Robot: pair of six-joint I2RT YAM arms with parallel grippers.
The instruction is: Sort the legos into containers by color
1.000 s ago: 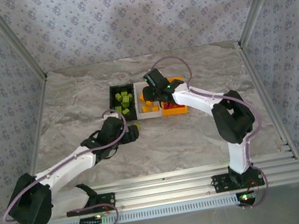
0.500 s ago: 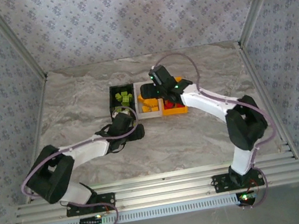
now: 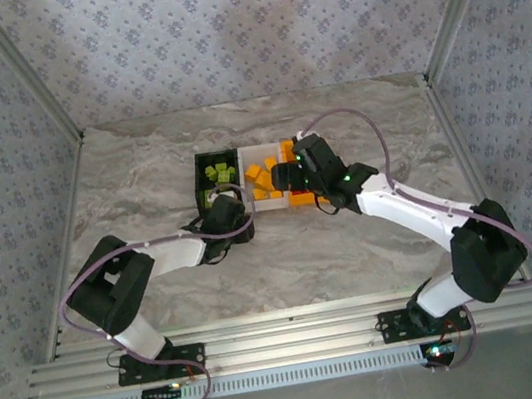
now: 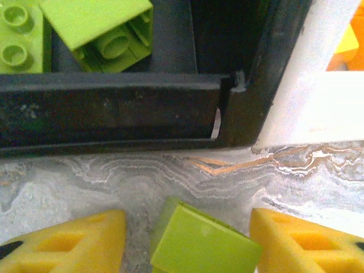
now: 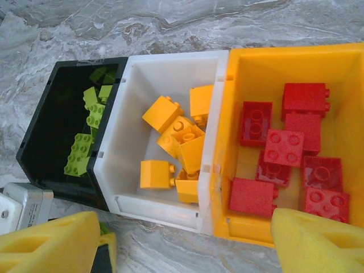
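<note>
Nearing finish: lime green plastic bricks (image 5: 79,159) in black rectangular bin (image 5: 45,128), orange-yellow bricks (image 5: 162,114) in white bin (image 5: 170,74), red bricks (image 5: 284,148) in orange bin (image 5: 267,62). Loose green brick (image 4: 202,244) on tabletop (image 4: 284,187) just beside black bin, flanked by left hand (image 4: 185,227), grip unclear. Right hand (image 5: 182,227) open, empty.

No lettering, labels, brands, numbers or signs can be read anywhere here

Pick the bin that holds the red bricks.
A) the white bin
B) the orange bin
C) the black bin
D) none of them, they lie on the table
B: the red bricks lie in the orange bin, while the white bin holds yellow bricks and the black bin holds green bricks.
</note>
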